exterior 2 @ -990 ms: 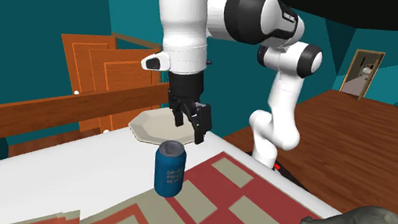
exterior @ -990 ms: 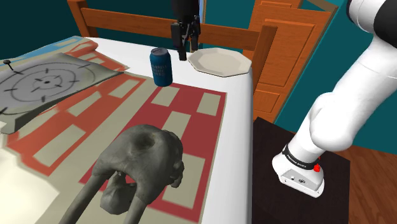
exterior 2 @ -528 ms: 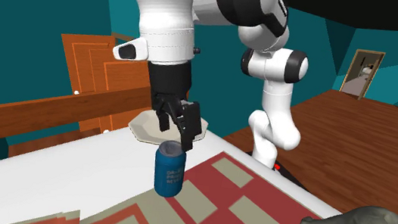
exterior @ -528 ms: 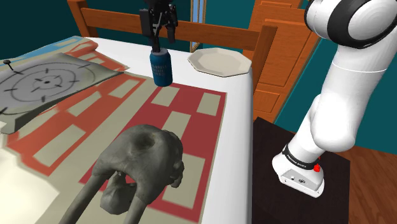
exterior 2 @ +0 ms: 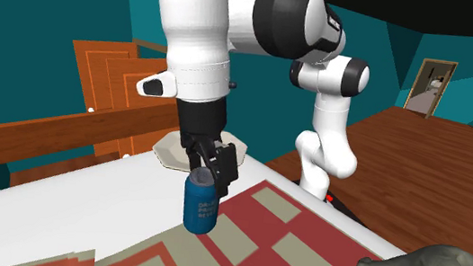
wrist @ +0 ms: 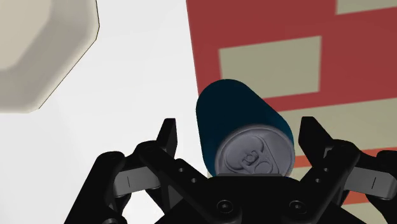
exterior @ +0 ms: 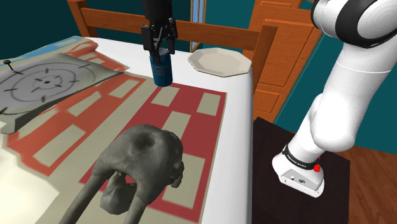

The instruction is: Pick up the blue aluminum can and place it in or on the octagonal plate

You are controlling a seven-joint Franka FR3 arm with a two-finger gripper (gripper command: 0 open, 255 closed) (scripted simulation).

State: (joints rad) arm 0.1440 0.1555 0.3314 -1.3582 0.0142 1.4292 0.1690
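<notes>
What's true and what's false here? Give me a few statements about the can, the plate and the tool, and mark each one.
1. The blue can stands upright on the table. True.
2. The can sits on the octagonal plate. False: the plate is bare, and the can stands apart from it on the table.
3. The tool is open, with one finger on each side of the can's top. True.
4. The dark grey sculpture lies between the can and the plate. False: it lies at the near end of the table in the shoulder view, far from both.
</notes>
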